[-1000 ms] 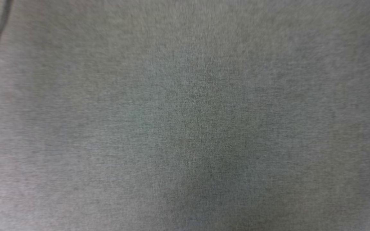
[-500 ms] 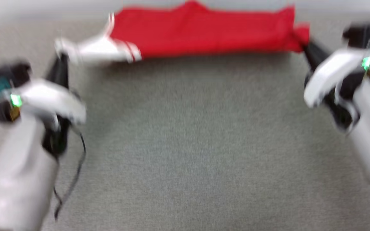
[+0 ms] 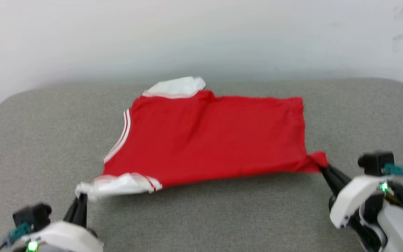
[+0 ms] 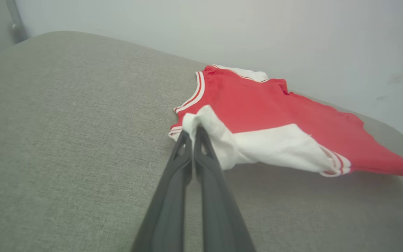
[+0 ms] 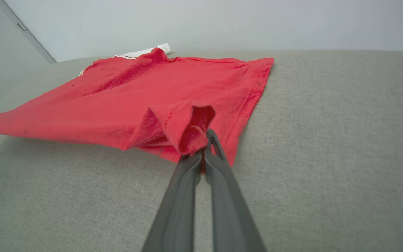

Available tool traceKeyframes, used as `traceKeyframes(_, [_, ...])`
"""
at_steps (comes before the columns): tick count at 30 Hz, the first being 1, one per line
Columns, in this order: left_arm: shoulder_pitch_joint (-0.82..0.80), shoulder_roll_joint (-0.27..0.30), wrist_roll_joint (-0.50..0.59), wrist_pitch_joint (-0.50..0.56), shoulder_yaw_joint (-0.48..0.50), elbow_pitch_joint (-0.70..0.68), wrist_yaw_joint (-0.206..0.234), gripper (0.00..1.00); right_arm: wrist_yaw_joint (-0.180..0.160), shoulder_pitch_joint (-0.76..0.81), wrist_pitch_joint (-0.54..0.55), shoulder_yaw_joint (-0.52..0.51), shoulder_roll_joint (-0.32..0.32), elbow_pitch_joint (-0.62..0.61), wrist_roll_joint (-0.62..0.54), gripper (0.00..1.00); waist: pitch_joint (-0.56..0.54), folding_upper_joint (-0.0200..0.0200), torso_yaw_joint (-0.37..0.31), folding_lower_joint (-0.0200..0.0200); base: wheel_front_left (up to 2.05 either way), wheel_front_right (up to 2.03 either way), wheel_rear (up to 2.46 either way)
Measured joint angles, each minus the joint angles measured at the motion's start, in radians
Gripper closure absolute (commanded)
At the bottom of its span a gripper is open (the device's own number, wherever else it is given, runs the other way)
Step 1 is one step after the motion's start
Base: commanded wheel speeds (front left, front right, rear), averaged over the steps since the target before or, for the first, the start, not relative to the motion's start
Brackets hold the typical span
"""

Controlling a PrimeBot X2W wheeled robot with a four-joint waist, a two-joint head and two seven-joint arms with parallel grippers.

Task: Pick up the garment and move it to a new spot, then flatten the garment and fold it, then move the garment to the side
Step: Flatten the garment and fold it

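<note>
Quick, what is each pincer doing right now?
Left pincer: shut on a white sleeve of the soft red jersey shirt.
Right pincer: shut on that shirt's red bottom corner.

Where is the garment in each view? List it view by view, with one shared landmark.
Head view: garment at centre, on the grey cushion.
Left wrist view: garment right of centre, near sleeve in the left gripper.
Right wrist view: garment upper left, red corner in the right gripper.
Shared landmark: far white sleeve.
</note>
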Motion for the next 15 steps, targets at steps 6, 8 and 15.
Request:
traceKeyframes(6, [0.198,0.03,-0.018,0.055,0.009,-0.202,0.098,1.0,0.0,0.212,0.041,-0.119,-0.001,-0.127,-0.042,1.0,-0.038,0.0,0.012,0.0001,0.0,0.0,0.0])
traceKeyframes(8, [0.243,0.037,-0.021,0.083,-0.003,-0.263,0.124,1.0,0.0,0.279,0.073,-0.164,0.003,-0.177,-0.074,1.0,-0.044,0.0001,0.017,0.0001,0.0,0.0,0.0])
traceKeyframes(15, [0.313,0.049,-0.031,0.108,0.02,-0.401,0.198,1.0,0.0,0.428,0.216,-0.314,0.063,-0.372,-0.172,1.0,-0.047,0.0,0.015,0.0002,0.0,0.0,0.0])
